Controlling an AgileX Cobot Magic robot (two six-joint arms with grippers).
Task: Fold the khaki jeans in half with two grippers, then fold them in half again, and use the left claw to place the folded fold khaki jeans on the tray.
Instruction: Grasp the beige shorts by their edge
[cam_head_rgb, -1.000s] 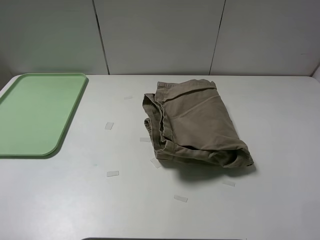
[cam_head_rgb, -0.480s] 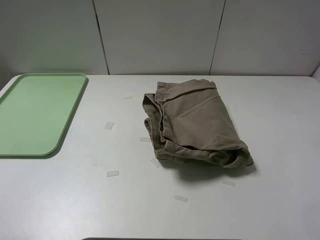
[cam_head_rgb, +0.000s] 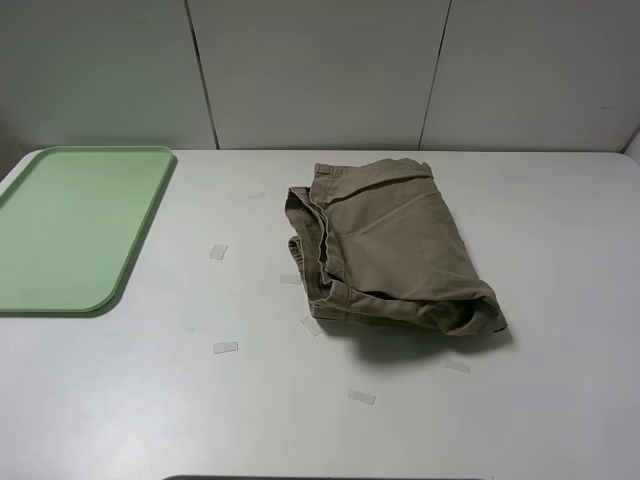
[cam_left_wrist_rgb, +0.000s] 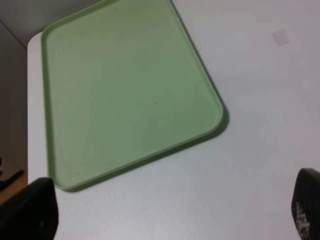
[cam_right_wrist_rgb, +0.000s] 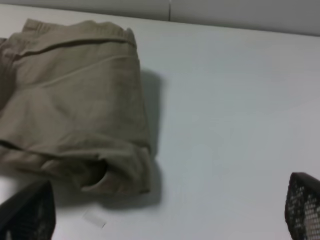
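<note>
The khaki jeans (cam_head_rgb: 390, 245) lie folded in a compact stack on the white table, right of centre; they also show in the right wrist view (cam_right_wrist_rgb: 70, 100). The mint-green tray (cam_head_rgb: 70, 225) sits empty at the table's left edge and fills the left wrist view (cam_left_wrist_rgb: 125, 85). Neither arm shows in the exterior view. My left gripper (cam_left_wrist_rgb: 170, 210) hovers open and empty over the table near the tray's corner. My right gripper (cam_right_wrist_rgb: 165, 210) hovers open and empty near the jeans' hem end. Only the fingertips (cam_left_wrist_rgb: 27, 207) (cam_right_wrist_rgb: 302, 202) show.
Several small clear tape marks lie on the table around the jeans, such as one (cam_head_rgb: 226, 347) at front left and one (cam_head_rgb: 361, 397) in front. A grey panelled wall (cam_head_rgb: 320, 70) stands behind the table.
</note>
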